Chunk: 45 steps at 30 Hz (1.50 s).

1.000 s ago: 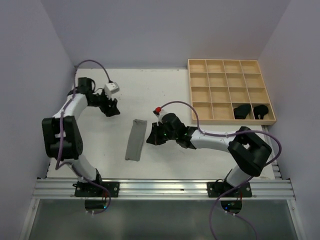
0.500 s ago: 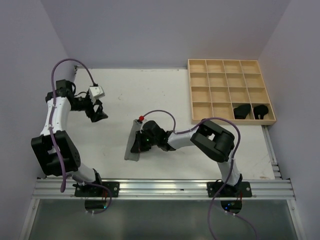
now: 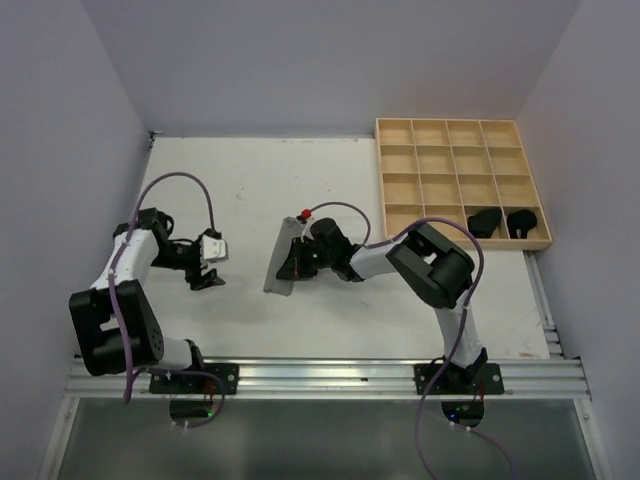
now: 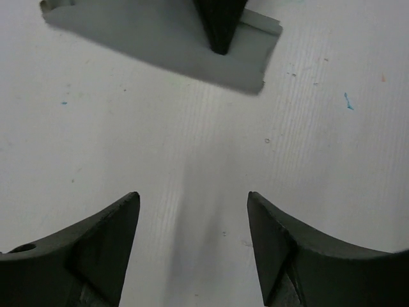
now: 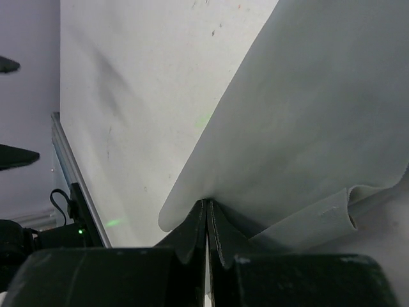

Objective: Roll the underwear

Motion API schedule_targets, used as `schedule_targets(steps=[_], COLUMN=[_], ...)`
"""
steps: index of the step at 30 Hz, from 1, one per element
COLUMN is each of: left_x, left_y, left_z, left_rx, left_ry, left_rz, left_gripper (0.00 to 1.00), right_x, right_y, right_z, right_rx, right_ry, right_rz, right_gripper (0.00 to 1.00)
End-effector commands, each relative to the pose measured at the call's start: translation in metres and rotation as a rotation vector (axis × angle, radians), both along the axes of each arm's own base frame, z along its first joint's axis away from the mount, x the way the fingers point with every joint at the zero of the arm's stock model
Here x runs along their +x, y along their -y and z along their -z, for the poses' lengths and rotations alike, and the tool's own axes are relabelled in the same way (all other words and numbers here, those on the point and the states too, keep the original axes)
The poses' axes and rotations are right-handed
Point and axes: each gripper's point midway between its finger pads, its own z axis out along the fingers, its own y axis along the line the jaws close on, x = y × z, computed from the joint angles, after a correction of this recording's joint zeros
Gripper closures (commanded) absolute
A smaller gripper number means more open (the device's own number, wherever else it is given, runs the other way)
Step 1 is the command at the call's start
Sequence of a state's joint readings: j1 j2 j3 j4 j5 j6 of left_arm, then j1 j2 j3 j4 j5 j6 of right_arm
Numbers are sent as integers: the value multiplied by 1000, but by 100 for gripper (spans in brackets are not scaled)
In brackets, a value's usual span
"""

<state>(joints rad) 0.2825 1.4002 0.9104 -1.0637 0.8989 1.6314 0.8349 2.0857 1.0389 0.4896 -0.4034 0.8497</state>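
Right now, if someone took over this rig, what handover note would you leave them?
Right claw: shut on an edge of the grey cloth brief, folded into a long strip, mid-table.
Left claw: open, empty, over the white table beside the strip.
Done: two black briefs, bundled, sit in the wooden grid tray's near-right compartments.
To do: the grey strip is not yet rolled or placed.

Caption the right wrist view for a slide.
Right gripper shut on an edge of the grey underwear on the white table.
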Motion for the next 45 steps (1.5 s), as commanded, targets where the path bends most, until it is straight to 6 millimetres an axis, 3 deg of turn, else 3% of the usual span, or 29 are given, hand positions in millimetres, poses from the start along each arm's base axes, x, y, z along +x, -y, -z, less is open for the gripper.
schedule_targets(steps=[1, 5, 6, 7, 8, 12, 22, 25, 26, 29, 35, 39, 45], left_x=[-9, -15, -18, -9, -18, -32, -35, -39, -40, -45, -58, -65, -83], left_y=[18, 51, 65, 71, 75, 92, 104, 102, 101, 99, 97, 97, 99], left_z=[6, 31, 29, 29, 41, 56, 75, 86, 89, 97, 98, 91, 79], left_rx=[37, 101, 110, 123, 131, 167, 198, 225, 234, 248, 238, 216, 160], left_ry=[131, 239, 290, 377, 389, 496, 529, 499, 492, 463, 420, 351, 224], left_rz=[180, 309, 353, 372, 406, 571, 695, 728, 739, 761, 772, 748, 757], left_gripper=[29, 36, 38, 40, 43, 48, 56, 64, 73, 83, 95, 100, 100], right_x=[-12, -22, -24, -26, -27, -33, -42, -43, -44, -44, -47, -45, -27], right_y=[22, 15, 15, 15, 16, 17, 15, 16, 17, 17, 21, 21, 20], right_z=[31, 26, 27, 27, 28, 33, 43, 47, 49, 50, 53, 41, -21], right_rx=[-129, -59, -56, -51, -49, -42, -9, -6, -8, 0, -8, 10, 36], right_ry=[-12, -28, -35, -39, -44, -71, -125, -137, -146, -154, -161, -135, 30], right_rz=[-93, -143, -149, -156, -153, -169, -182, -176, -174, -166, -155, -153, -137], right_gripper=[97, 96, 96, 96, 96, 96, 95, 95, 95, 96, 96, 96, 92])
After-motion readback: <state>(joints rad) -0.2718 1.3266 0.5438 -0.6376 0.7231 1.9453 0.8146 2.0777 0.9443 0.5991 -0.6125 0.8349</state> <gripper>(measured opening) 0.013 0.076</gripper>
